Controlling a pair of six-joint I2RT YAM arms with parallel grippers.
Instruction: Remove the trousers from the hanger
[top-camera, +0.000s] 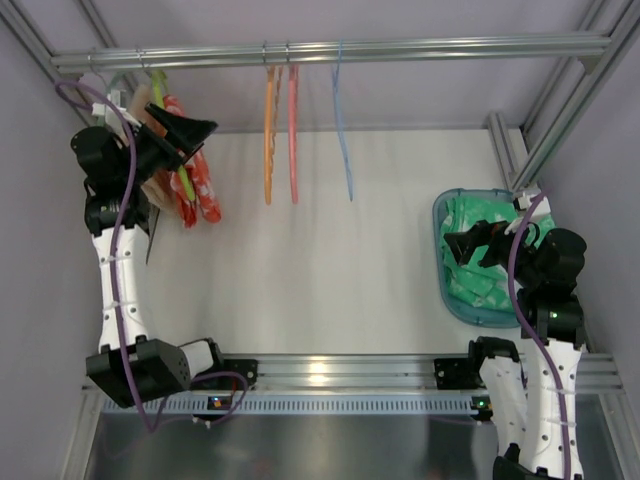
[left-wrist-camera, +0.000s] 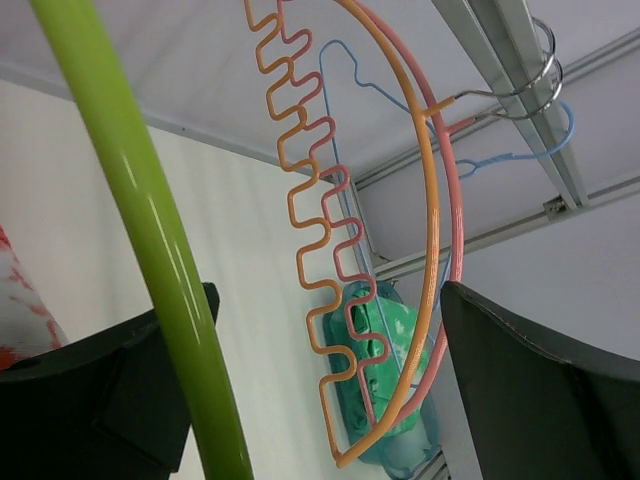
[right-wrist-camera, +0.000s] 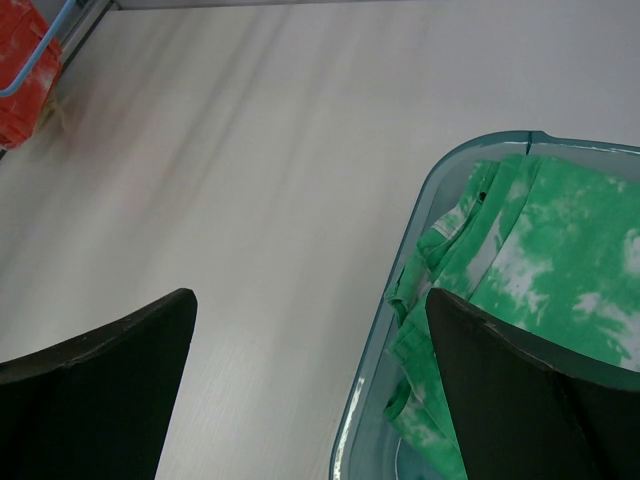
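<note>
The trousers hang long axis downward from the hanger

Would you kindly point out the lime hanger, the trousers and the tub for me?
lime hanger (left-wrist-camera: 150, 235), left wrist view, on its straight bar.
trousers (top-camera: 207, 195), top view, on the hanging red cloth.
tub (right-wrist-camera: 445, 168), right wrist view, on its rim.

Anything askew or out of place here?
Nothing stands out. The trousers hang on the lime hanger at the rail's left end, three empty hangers hang straight, and the green-and-white cloth sits inside the teal basin.
</note>
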